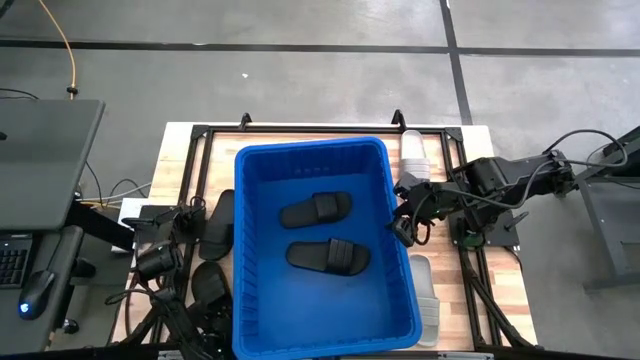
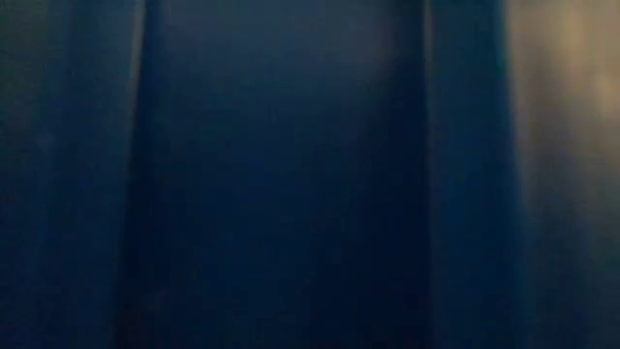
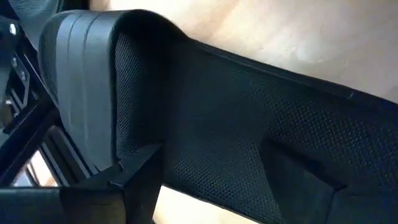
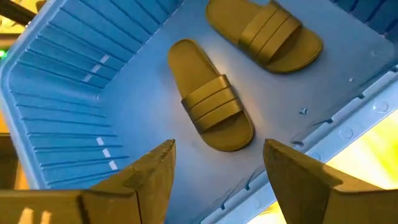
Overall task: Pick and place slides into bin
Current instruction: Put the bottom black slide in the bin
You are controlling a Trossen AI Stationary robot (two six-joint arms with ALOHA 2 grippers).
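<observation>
Two black slides are lying inside the bin, one at 12 o'clock, the other at 6; the right gripper is hovering over the bin's 3 o'clock rim, jaws spread, empty; the left gripper is sitting at 9 o'clock, jaws part open above a black slide on the table; white slides are lying at 3 o'clock.

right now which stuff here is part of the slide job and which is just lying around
Part of the job:
- bright blue ribbed plastic bin
- two matte black slides inside it
- black slides left of the bin
- pale grey-white slides right of it

Just lying about:
- computer mouse
- orange cable
</observation>
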